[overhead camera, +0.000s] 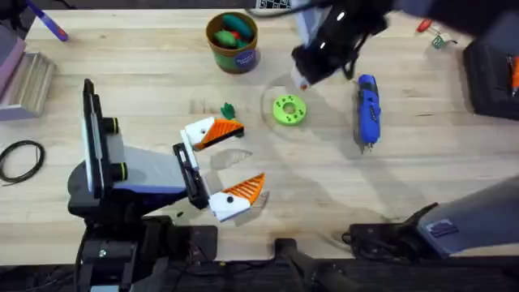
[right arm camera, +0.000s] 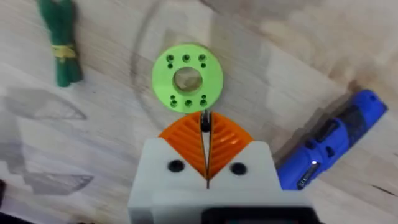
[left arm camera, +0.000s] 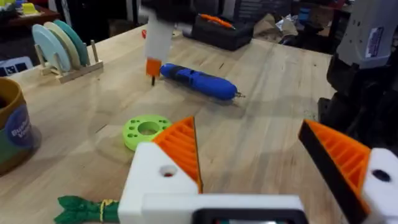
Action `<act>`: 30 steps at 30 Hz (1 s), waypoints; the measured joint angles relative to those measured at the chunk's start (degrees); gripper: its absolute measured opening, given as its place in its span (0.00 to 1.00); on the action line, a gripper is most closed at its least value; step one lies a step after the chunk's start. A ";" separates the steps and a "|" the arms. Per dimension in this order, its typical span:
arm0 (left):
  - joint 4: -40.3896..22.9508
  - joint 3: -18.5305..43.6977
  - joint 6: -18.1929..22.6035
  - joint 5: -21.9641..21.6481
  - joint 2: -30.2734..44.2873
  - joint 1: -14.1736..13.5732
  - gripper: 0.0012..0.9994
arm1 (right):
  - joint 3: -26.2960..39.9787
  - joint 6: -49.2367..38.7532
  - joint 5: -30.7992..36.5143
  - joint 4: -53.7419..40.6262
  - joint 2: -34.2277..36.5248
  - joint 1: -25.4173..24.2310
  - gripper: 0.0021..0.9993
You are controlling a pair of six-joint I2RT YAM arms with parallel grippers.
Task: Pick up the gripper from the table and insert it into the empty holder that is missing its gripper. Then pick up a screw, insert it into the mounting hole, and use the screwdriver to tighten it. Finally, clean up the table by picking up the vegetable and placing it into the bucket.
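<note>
My right gripper point(overhead camera: 302, 81) point(right arm camera: 205, 124) hangs just over the green ring-shaped disc point(overhead camera: 289, 109) point(right arm camera: 186, 78), shut on a small dark screw point(right arm camera: 204, 121) that pokes out between its orange pads. The disc has several small holes. Just right of it lies the blue screwdriver point(overhead camera: 367, 109) point(left arm camera: 199, 81). My left gripper point(overhead camera: 247, 156) point(left arm camera: 245, 130) stands open low over the table. The dark-green vegetable point(overhead camera: 227, 109) point(left arm camera: 84, 208) lies beside its far finger. At the back stands the brown bucket point(overhead camera: 233, 40) point(left arm camera: 12, 124). The small gripper piece and the holder are out of view.
A dish rack point(overhead camera: 28, 77) point(left arm camera: 59, 46) and a purple pen point(overhead camera: 49, 23) sit at the far left, with a black cable loop point(overhead camera: 20, 158) nearer. A black case point(overhead camera: 491, 77) point(left arm camera: 224, 28) is at the right edge.
</note>
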 joint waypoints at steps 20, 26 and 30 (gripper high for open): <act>0.00 -0.02 0.01 0.00 0.00 0.00 0.99 | 12.27 -2.83 0.00 -11.56 -5.71 7.06 0.00; 0.00 0.00 0.00 0.00 0.00 0.00 0.99 | 18.57 -5.48 -0.02 -10.26 -5.71 13.64 0.00; 0.00 0.00 0.00 0.00 -0.01 0.00 0.99 | 19.61 -7.73 -0.02 -8.67 -5.71 17.87 0.00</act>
